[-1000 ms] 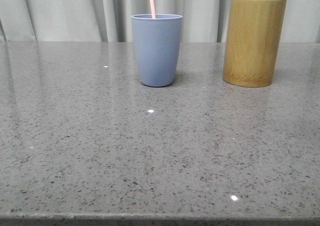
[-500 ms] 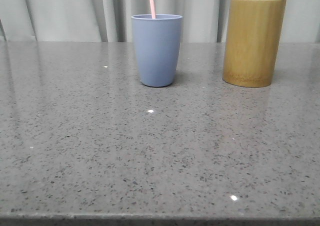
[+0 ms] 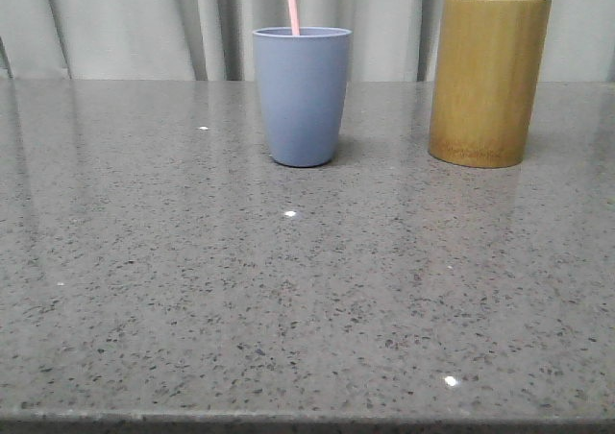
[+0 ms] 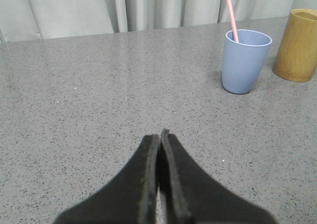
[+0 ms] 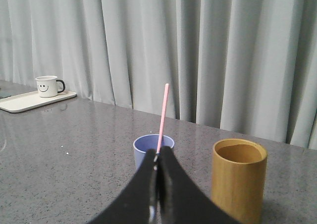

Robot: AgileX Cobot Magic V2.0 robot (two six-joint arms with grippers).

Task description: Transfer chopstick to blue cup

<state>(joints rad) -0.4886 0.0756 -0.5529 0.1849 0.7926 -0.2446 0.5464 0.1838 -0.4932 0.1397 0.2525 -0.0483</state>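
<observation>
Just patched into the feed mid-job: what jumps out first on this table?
A pink chopstick stands tilted in the blue cup at the table's far middle. To its right, apart from it, stands a taller bamboo cylinder. Both grippers, left and right, are shut and hold nothing.

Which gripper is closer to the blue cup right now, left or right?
Right. The right gripper, fingers shut, hangs back from the blue cup, overlapping it in its wrist view. The left gripper, also shut, sits well back across the table from the cup.
</observation>
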